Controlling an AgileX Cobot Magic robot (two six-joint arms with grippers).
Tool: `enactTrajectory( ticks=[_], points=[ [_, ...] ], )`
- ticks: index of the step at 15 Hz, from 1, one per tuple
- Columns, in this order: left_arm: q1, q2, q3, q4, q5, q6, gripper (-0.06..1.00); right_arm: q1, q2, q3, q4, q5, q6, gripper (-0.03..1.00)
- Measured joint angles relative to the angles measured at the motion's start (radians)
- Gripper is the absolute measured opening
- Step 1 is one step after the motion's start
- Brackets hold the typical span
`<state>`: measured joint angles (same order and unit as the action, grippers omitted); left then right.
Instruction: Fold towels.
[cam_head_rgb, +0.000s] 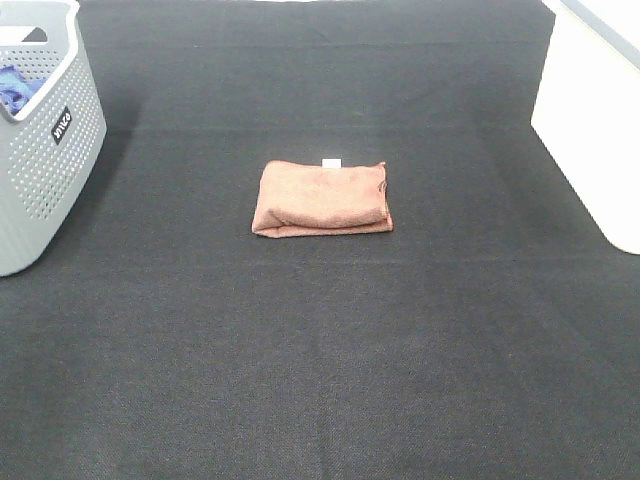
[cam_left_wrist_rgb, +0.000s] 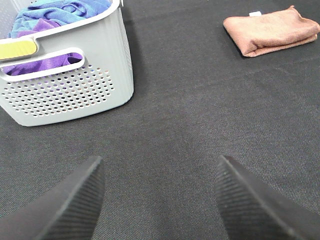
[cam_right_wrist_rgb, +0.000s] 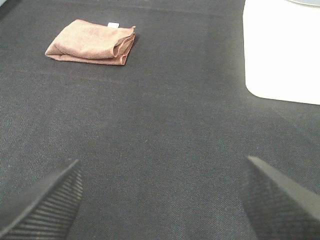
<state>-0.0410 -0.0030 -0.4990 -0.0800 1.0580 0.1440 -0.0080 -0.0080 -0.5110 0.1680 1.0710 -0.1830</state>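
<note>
A folded salmon-pink towel (cam_head_rgb: 321, 198) with a small white tag lies in the middle of the black table. It also shows in the left wrist view (cam_left_wrist_rgb: 272, 30) and in the right wrist view (cam_right_wrist_rgb: 92, 42). My left gripper (cam_left_wrist_rgb: 159, 172) is open and empty, well back from the towel, near the grey basket. My right gripper (cam_right_wrist_rgb: 162, 172) is open and empty, also far from the towel. Neither gripper shows in the exterior high view.
A grey perforated laundry basket (cam_head_rgb: 40, 150) stands at the left edge, holding blue and purple towels (cam_left_wrist_rgb: 55, 15). A white container (cam_head_rgb: 595, 120) stands at the right edge, also in the right wrist view (cam_right_wrist_rgb: 282, 50). The black mat (cam_head_rgb: 320, 350) covers the table.
</note>
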Motion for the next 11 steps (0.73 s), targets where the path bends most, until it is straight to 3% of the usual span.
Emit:
enactTrajectory(
  ticks=[11],
  points=[
    [0.0,0.0,0.0,0.0,0.0,0.0,0.62,0.0,0.0,0.0,0.003,0.0,0.0,0.81]
  ],
)
